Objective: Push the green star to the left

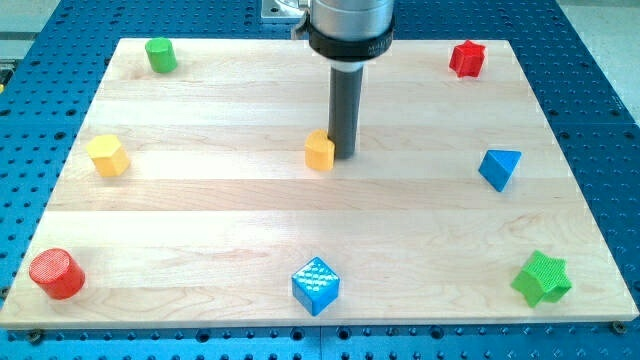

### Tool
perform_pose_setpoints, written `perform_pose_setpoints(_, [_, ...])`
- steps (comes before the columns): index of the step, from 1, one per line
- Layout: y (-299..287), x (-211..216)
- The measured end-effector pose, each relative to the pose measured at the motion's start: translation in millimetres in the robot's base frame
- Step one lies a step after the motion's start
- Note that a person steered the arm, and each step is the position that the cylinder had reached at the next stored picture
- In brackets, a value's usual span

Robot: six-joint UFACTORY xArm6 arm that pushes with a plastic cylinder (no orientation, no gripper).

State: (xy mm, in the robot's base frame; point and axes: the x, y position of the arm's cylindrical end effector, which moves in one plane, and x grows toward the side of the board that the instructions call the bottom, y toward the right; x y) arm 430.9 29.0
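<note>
Green star [541, 278] bottom right, my tip [345, 154] well apart

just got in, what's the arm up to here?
My tip is down on the board near its middle, right beside the small orange block, on that block's right side. The target, the green star, sits untouched near the view's bottom right corner, far from my tip. The push to the left hasn't started yet.
</note>
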Motion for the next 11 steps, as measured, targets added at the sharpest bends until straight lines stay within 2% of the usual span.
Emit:
perform_pose_setpoints(1, [21.6, 32.8])
perform_pose_setpoints(2, [78.9, 93.9])
perform_pose_setpoints(3, [177.0, 116.9])
perform_pose_setpoints(4, [260.9, 120.9])
perform_pose_setpoints(5, [243.9, 183.2])
perform_pose_setpoints(7, [158.4, 132.1])
perform_pose_setpoints(8, [231.7, 132.8])
perform_pose_setpoints(9, [172.2, 182.9])
perform_pose_setpoints(11, [117.2, 187.8])
